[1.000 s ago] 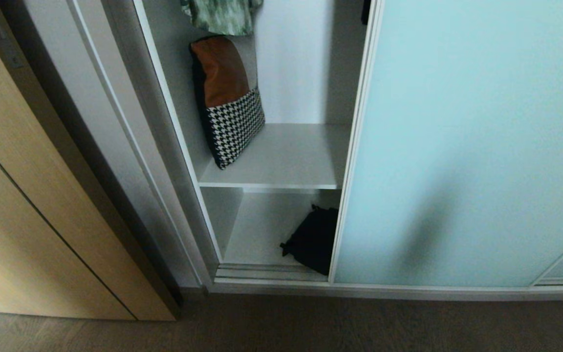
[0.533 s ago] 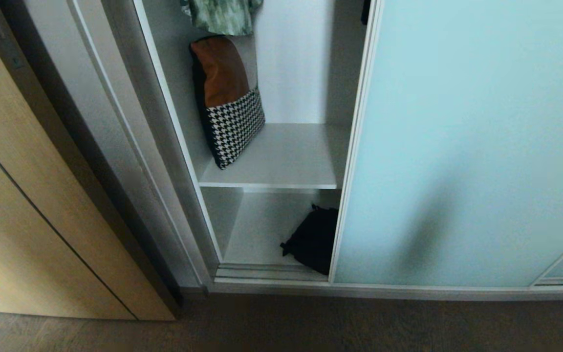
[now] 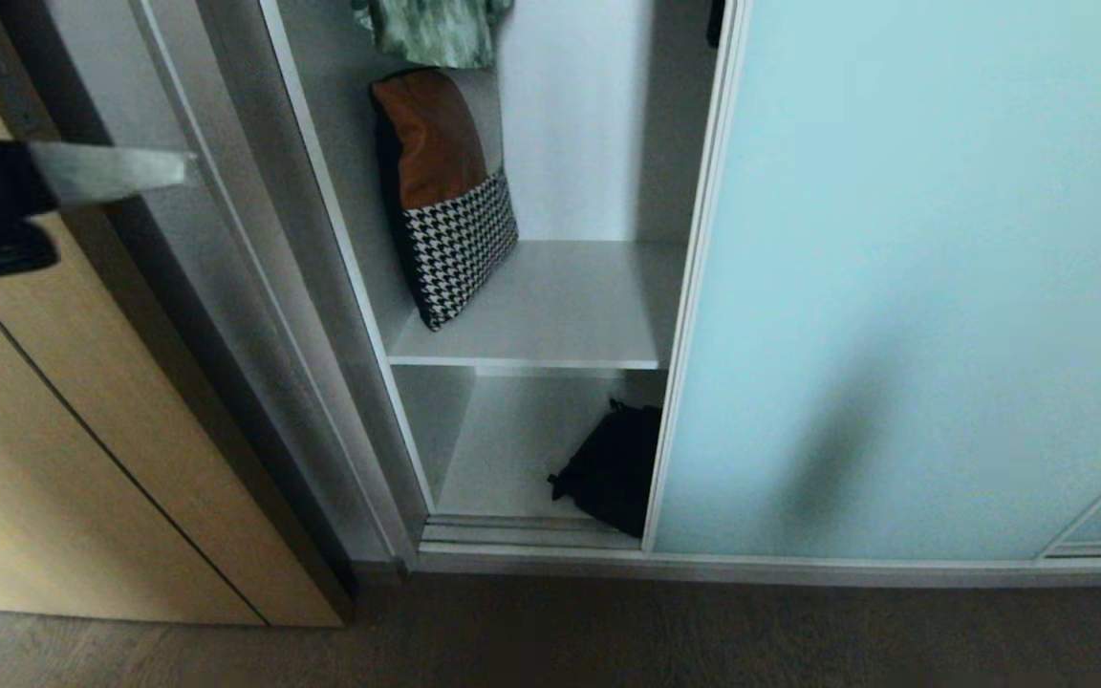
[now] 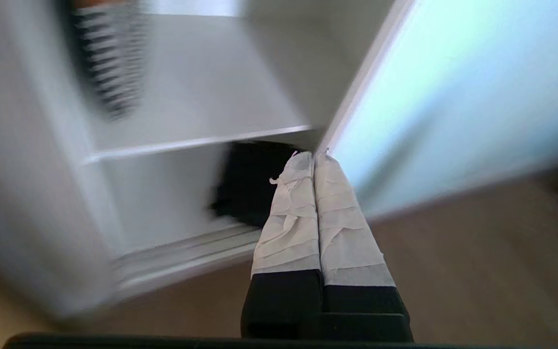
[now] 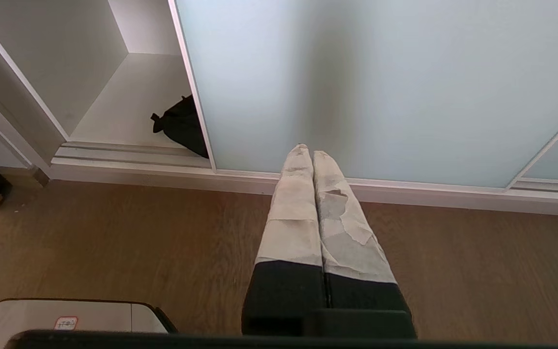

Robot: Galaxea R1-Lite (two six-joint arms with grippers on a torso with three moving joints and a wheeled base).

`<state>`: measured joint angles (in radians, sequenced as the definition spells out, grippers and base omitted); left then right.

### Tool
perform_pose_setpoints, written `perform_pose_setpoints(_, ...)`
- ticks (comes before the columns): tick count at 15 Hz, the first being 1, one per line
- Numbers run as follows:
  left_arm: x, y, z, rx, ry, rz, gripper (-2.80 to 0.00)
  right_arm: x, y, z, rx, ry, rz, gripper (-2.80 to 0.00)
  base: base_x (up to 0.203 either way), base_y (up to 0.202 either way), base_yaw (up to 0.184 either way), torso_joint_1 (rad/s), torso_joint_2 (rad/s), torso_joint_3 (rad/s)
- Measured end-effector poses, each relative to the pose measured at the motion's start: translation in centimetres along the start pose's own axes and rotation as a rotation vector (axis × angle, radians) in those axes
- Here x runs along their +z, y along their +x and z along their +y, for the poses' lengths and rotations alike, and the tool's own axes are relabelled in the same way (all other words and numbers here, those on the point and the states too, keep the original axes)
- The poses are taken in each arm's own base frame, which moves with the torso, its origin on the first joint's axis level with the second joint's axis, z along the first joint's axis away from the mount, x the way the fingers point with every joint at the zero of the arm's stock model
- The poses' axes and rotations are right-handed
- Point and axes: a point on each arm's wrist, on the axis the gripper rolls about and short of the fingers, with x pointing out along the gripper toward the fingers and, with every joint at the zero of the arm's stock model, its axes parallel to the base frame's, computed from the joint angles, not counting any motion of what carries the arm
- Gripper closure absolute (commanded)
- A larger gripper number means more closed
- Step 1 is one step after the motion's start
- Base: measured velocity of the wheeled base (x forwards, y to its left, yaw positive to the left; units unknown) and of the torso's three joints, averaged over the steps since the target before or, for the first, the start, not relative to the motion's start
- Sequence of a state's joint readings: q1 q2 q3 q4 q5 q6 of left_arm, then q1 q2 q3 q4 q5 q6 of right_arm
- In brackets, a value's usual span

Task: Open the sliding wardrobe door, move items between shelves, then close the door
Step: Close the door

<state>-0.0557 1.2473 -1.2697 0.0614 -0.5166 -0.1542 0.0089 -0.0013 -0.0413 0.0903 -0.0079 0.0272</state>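
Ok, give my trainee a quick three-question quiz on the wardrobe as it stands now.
1. True or false: the sliding wardrobe door fully covers the opening.
2. Where does the black bag lie? A) on the upper shelf B) on the bottom shelf, partly behind the door's edge C) on the floor
3. What leans against the wardrobe's side wall on the upper shelf?

Key:
1. False; the left part stands open.
2. B.
3. The brown-and-houndstooth cushion.
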Motion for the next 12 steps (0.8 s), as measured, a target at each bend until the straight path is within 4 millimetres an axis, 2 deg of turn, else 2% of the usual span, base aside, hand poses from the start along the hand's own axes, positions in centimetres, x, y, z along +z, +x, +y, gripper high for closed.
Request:
perform_pose_setpoints(2, 0.6, 5.9, 1.1, -0.114, -0.012, 0.039, 0.0, 0.0, 0.0, 0.0, 0.001, 0.0, 0.0, 0.0, 0.0, 0.0, 0.0, 0.0, 0.0, 0.0)
perform_pose_setpoints(3, 0.4, 8.7, 1.0, -0.17, -0.016, 0.055, 0.0, 0.0, 0.0, 0.0, 0.001, 0.0, 0.0, 0.0, 0.0, 0.0, 0.0, 0.0, 0.0, 0.0)
perform_pose_setpoints(6, -0.7, 16.1, -1.5, -0.34, -0.046, 0.091, 0.0, 0.0, 0.0, 0.0, 0.0, 0.0, 0.0, 0.0, 0.0, 0.0, 0.0, 0.0, 0.0, 0.0)
perform_pose_setpoints(9, -1.9, 20.8, -4.0, -0.427, -0.101, 0.112, 0.0, 0.0, 0.0, 0.0, 0.0, 0.0, 0.0, 0.0, 0.0, 0.0, 0.0, 0.0, 0.0, 0.0)
perform_pose_setpoints(12, -3.8, 24.4, -5.3, -0.416, -0.145, 0.12, 0.0, 0.0, 0.0, 0.0, 0.0, 0.0, 0.0, 0.0, 0.0, 0.0, 0.0, 0.0, 0.0, 0.0)
